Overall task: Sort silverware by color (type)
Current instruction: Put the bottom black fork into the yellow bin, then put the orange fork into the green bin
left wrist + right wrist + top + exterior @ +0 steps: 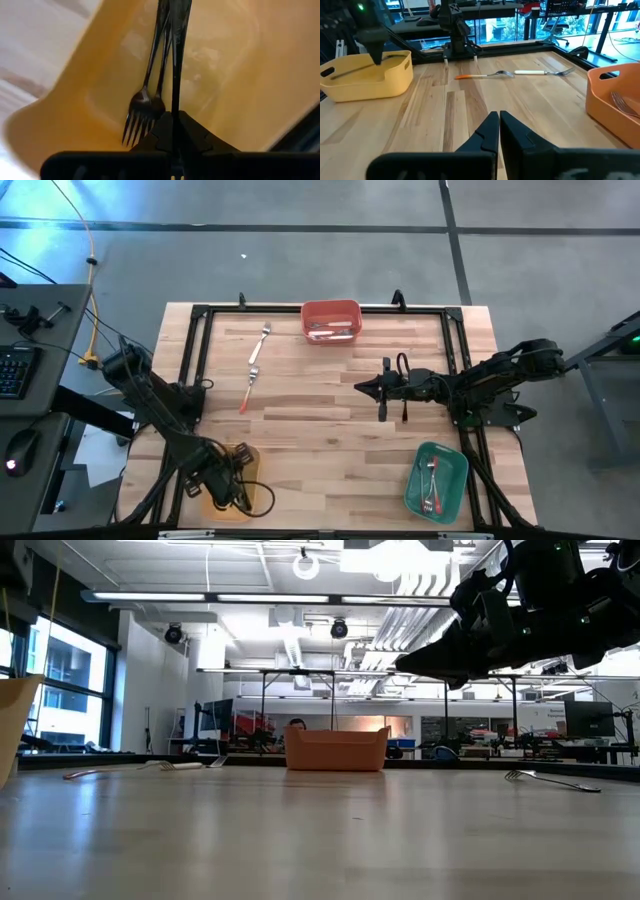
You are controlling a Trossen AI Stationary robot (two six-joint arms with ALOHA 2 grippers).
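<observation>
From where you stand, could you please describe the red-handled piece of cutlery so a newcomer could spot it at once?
Start at the red bin on the table's far edge, then look left to the two loose pieces on the bare wood. The white-handled fork lies nearer the bin; just below it lies the red-handled piece, the only loose one with a coloured handle.

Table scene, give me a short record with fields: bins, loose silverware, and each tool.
yellow bin: black-handled pieces inside
red bin: holds silverware
green bin: holds silverware
loose on table: white fork, red piece, dark-handled fork
left tool: shut, in the yellow bin
right tool: shut, above mid-table, holding nothing
</observation>
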